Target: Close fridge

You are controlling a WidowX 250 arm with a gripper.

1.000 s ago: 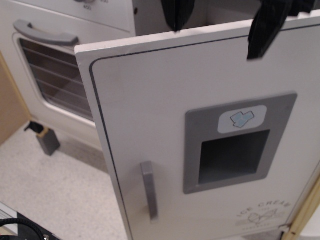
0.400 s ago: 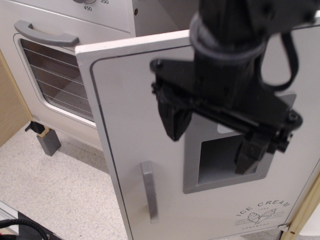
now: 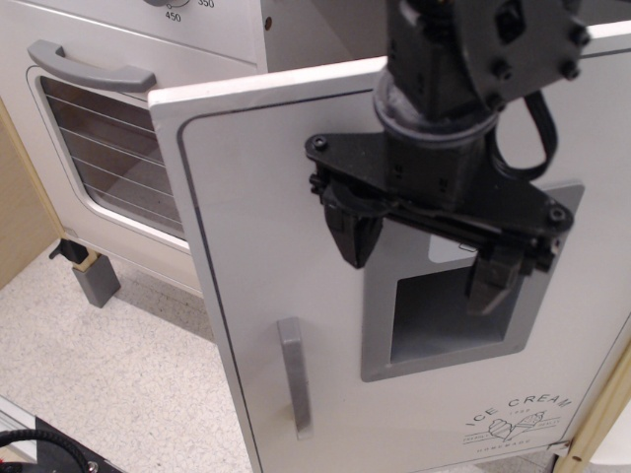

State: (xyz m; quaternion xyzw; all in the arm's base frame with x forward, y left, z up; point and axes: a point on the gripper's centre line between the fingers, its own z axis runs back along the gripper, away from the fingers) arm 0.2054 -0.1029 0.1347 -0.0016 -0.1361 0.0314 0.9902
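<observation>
While the fridge (image 3: pixel 296 197) door is standing ajar across the frame's right and centre, the gripper (image 3: pixel 424 266) is hovering wide open before its grey dispenser panel (image 3: pixel 449 325), fingers pointing down.

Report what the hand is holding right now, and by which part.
Nothing. The hand is open, its fingers spread in front of the fridge door's grey dispenser panel, with nothing between them.

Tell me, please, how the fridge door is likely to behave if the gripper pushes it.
The fridge door looks like a rigid flat panel, so it should swing rather than flex. Its face looks smooth, so the open gripper might slide. It probably swings easily, being a toy.
</observation>
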